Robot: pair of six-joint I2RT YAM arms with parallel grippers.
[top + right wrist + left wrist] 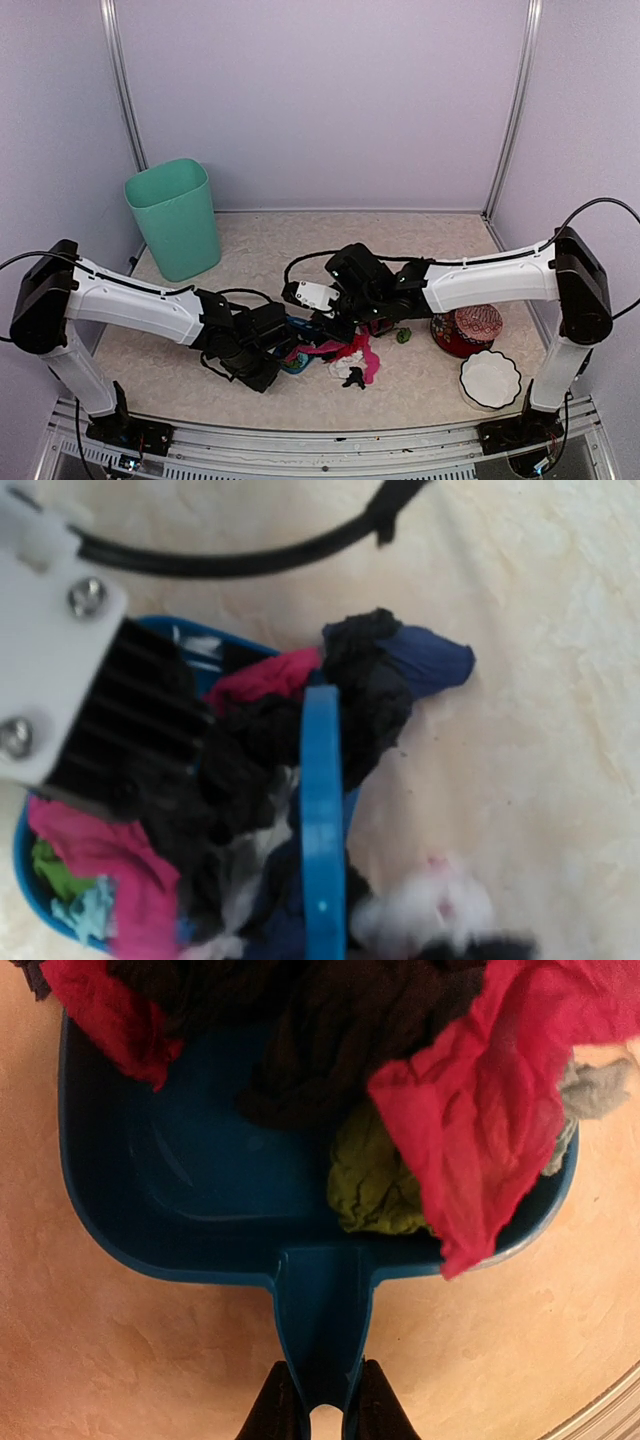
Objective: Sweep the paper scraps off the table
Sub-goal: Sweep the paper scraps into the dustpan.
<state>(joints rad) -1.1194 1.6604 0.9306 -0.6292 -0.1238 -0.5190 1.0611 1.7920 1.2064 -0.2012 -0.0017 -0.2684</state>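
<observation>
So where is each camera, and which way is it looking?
Top: high behind the arms, looking down at the table; the left arm and right arm both show.
Left wrist: looks along its fingers, shut on the handle, at the dustpan.
Right wrist: looks down the blue brush at the paper scraps; its own fingers are unclear.
Shared: both wrist views show the dustpan and scraps.
</observation>
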